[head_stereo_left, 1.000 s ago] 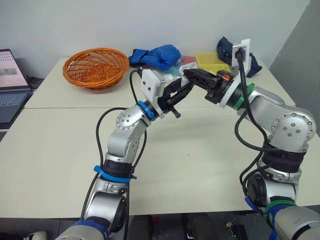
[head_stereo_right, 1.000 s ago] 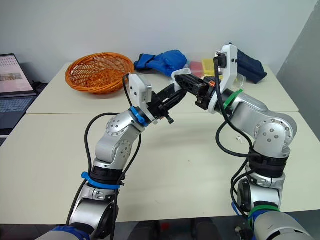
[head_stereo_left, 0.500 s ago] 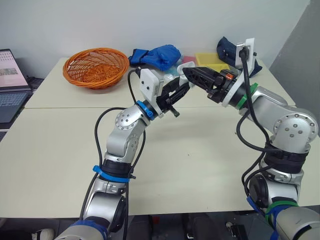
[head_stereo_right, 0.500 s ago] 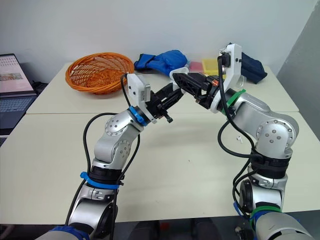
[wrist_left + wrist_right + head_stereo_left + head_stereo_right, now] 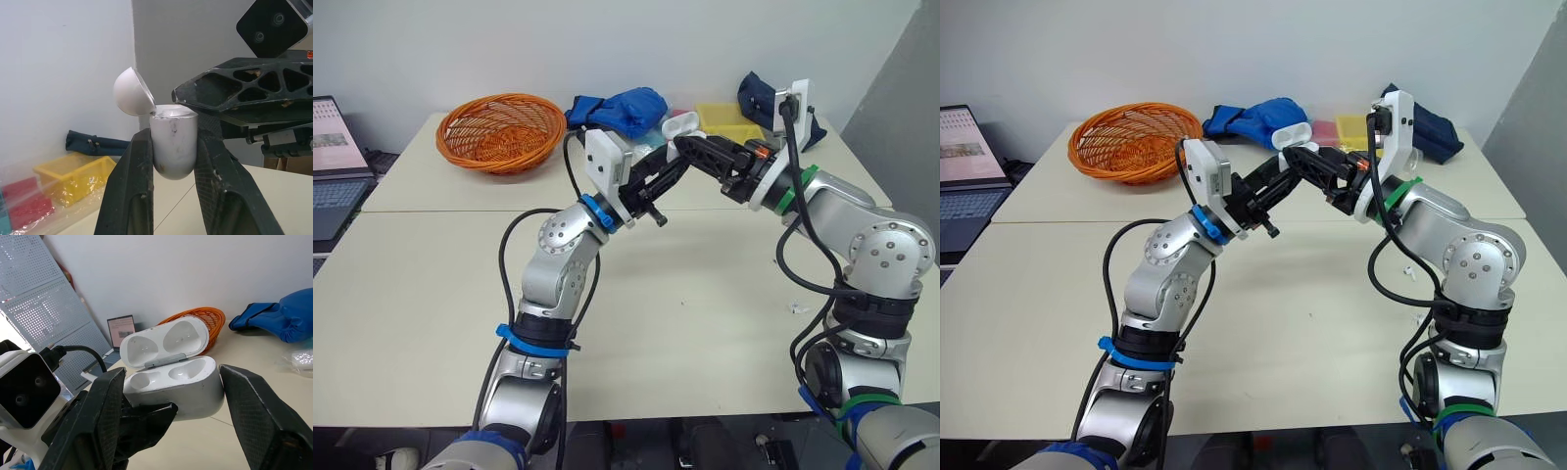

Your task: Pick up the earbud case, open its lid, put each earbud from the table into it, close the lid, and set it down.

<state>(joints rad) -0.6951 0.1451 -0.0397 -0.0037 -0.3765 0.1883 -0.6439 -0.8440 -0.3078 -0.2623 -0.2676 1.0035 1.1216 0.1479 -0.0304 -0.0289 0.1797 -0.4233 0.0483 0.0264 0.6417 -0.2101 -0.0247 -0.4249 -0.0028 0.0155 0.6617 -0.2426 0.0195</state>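
Note:
My left gripper [image 5: 672, 160] is shut on the white earbud case [image 5: 173, 147] and holds it up above the far middle of the table. The case's lid [image 5: 1291, 135] is hinged open, and both sockets look empty in the right wrist view. My right gripper [image 5: 171, 372] is open, with one finger [image 5: 98, 426] on each side of the case. One of its fingers [image 5: 244, 98] reaches to the case's rim by the lid. A small white earbud [image 5: 796, 307] lies on the table by my right arm.
An orange wicker basket [image 5: 499, 130] stands at the back left of the table [image 5: 411, 284]. A blue cloth [image 5: 622, 108], a yellow box [image 5: 729, 119] and a dark blue pouch [image 5: 754, 93] sit along the back. A laptop [image 5: 333, 166] is at the far left.
The case's lid has swung up and now stands open. My right gripper has shifted slightly at the case, and my left gripper has raised the case a little.

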